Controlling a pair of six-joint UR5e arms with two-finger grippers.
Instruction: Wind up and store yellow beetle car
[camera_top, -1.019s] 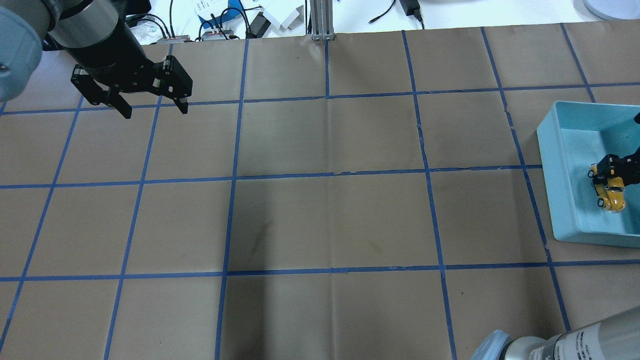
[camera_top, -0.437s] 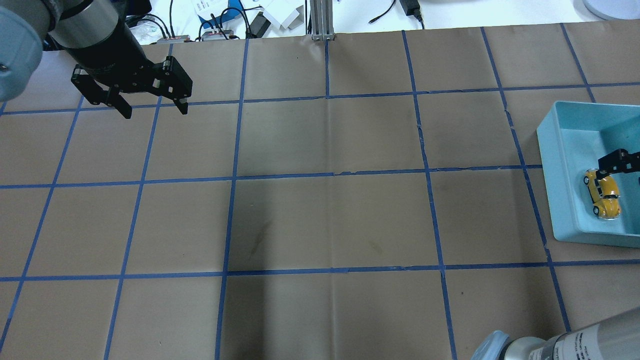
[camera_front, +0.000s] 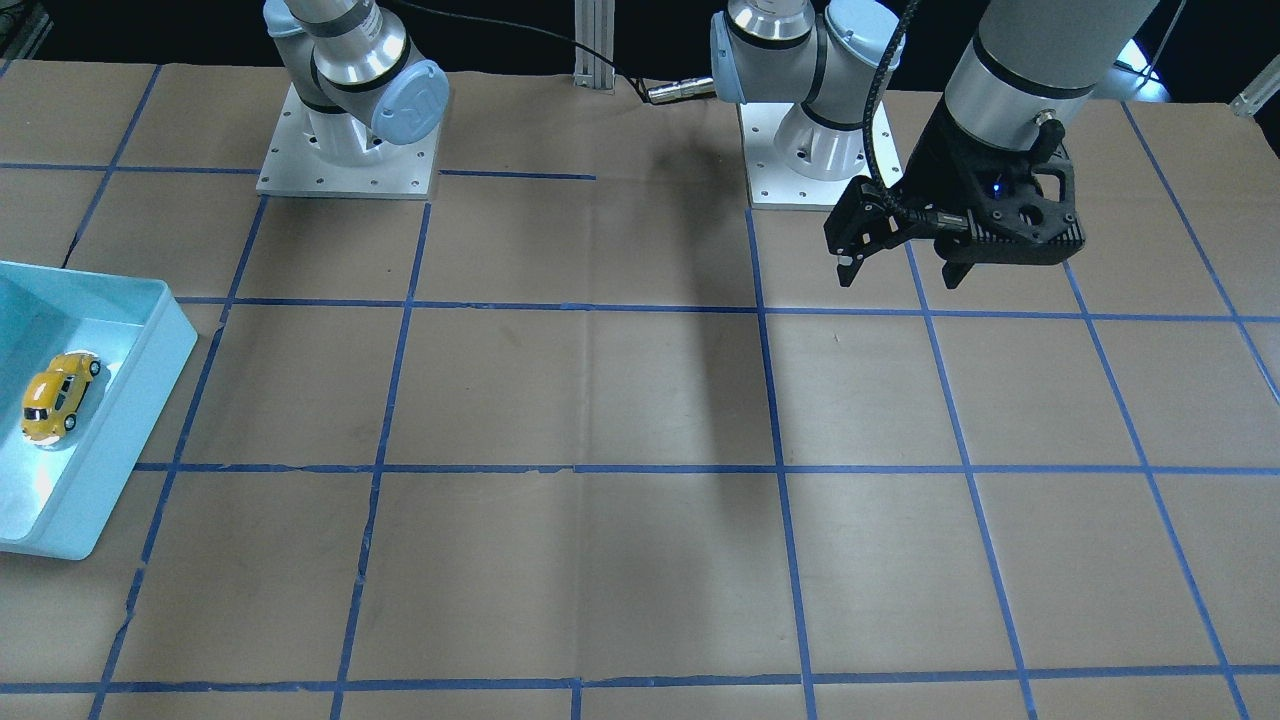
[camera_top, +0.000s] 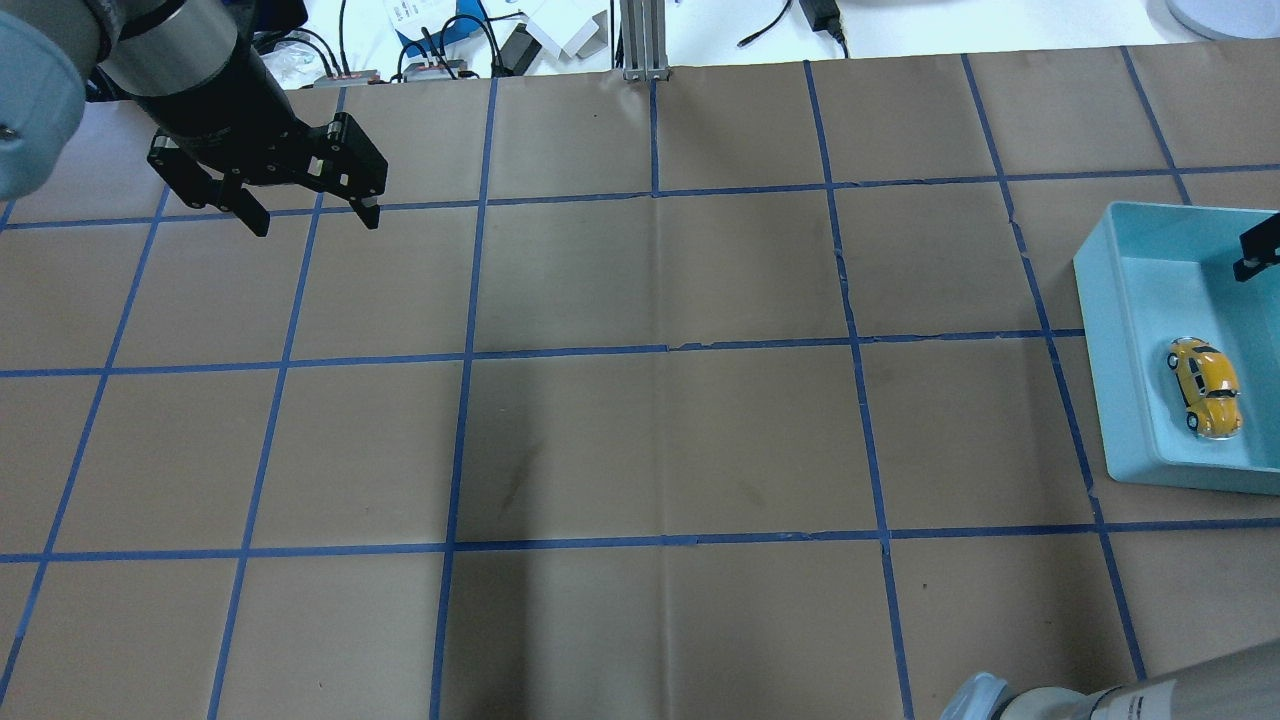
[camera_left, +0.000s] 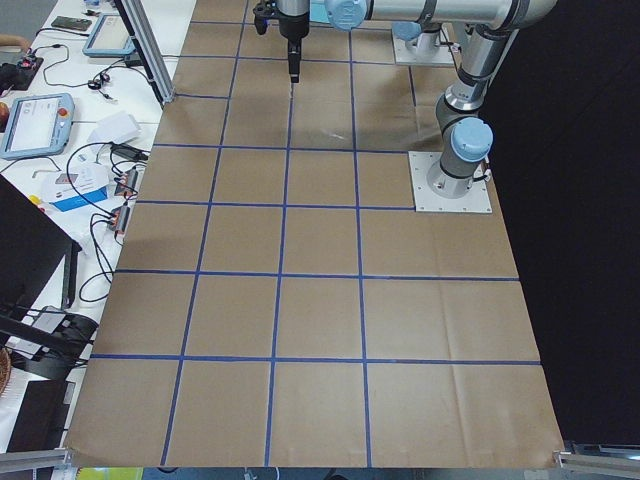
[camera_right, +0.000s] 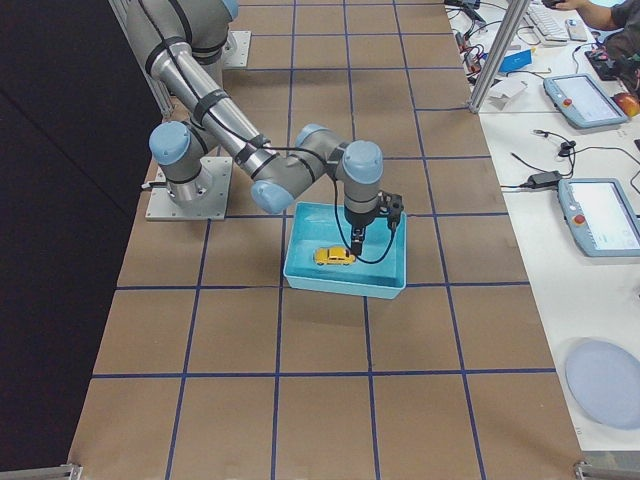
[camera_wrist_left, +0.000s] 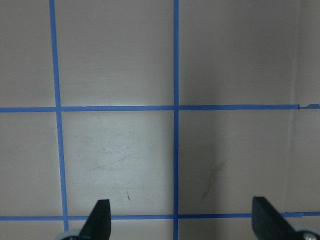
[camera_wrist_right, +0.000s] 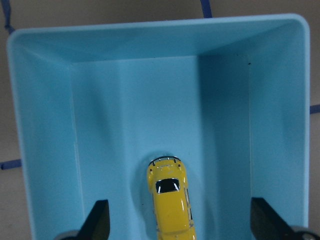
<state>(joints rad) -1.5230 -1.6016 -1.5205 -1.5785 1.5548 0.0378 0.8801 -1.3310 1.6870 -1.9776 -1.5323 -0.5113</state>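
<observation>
The yellow beetle car (camera_top: 1205, 386), a tiny glossy yellow toy with a rounded body and dark windows, stands on its wheels on the floor of a light blue rectangular plastic bin (camera_top: 1098, 330), apart from the bin's side walls. The bin sits on the table (camera_top: 650, 430), which is covered in brown paper marked with a grid of blue tape, at the end on the robot's right. The right gripper (camera_wrist_right: 182, 217) hangs above the bin with its fingers spread wide. In its wrist view the car (camera_wrist_right: 171, 200) lies lower down between the two black fingertips (camera_wrist_right: 100, 217) and touches neither of them. In the overhead view only one finger of this gripper shows, at the picture's edge over the far part of the bin and away from the car. The left gripper (camera_top: 315, 225) hovers over the far left part of the table, well apart from the bin; its jaws are also spread, with only bare paper and tape lines beneath them.
</observation>
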